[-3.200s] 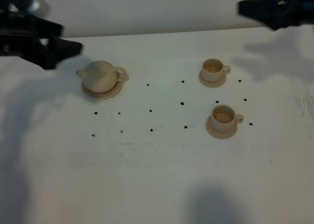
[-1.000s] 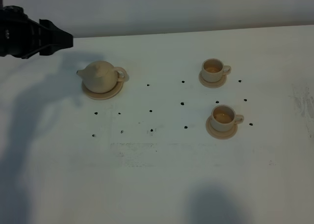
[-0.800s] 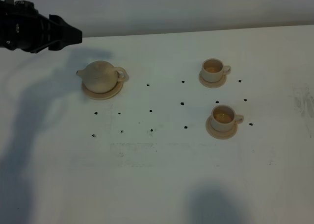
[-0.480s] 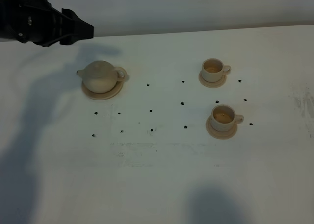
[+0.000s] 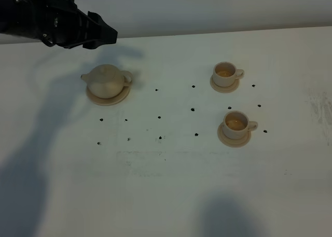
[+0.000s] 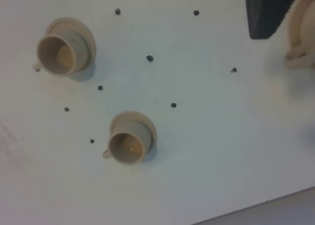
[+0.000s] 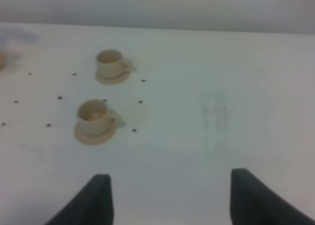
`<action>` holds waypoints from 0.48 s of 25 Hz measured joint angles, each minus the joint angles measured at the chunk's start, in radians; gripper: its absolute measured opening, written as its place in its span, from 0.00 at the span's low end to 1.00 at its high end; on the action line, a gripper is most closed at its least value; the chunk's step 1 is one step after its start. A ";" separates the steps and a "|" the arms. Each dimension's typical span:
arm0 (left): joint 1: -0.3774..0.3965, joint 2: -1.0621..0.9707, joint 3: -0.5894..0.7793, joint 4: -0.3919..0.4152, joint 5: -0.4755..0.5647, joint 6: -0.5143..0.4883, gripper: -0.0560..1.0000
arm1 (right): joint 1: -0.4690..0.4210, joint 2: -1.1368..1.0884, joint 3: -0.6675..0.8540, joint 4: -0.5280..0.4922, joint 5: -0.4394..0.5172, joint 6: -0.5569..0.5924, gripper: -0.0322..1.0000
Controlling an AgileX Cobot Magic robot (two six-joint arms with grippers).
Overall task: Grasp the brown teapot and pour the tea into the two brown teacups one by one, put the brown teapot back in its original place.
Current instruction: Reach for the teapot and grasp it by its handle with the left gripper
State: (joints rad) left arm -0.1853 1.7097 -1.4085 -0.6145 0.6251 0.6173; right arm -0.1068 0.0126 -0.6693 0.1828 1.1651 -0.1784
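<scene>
Far edge: black left gripper (image 5: 108, 36) has slid rightward over the last second; it now hangs beyond and somewhat above the round, squat, beige-tan ceramic teapot (image 5: 106, 81), not touching it. Its jaws are released, nothing between them; the left wrist view catches one dark finger (image 6: 268, 13) near the pot's loop handle (image 6: 298, 61). Black right gripper (image 7: 170, 200) has gone from the high view since three seconds back; its own wrist view shows the two prongs spread wide and empty, well apart from the crockery.

Teapot stands upright, lid on, on its flat round beige saucer plate (image 5: 120, 98); spout points away from the cups, handle toward them. Two small beige-tan ceramic teacups, far (image 5: 225, 73) and near (image 5: 235, 124), each on its own small saucer, on the white tabletop (image 5: 166, 185); their insides look amber, and I cannot tell liquid from glaze.

Reading: the advance looks like an approach for the grasp; next comes a descent onto the handle; how much pouring remains is uncertain.
</scene>
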 joint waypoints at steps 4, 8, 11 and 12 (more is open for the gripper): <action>-0.008 0.027 -0.031 0.017 -0.005 -0.021 0.49 | 0.000 -0.019 0.064 -0.012 -0.003 0.020 0.52; -0.013 0.056 -0.053 0.039 -0.009 -0.037 0.49 | 0.000 -0.019 0.112 -0.007 -0.003 0.032 0.52; -0.014 0.077 -0.056 0.044 -0.023 -0.043 0.49 | 0.014 -0.019 0.126 -0.006 -0.004 0.034 0.52; -0.014 0.083 -0.056 0.050 -0.028 -0.045 0.49 | 0.021 -0.019 0.126 -0.005 -0.004 0.035 0.52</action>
State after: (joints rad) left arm -0.1993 1.7929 -1.4644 -0.5647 0.5968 0.5727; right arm -0.0855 -0.0065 -0.5436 0.1775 1.1606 -0.1436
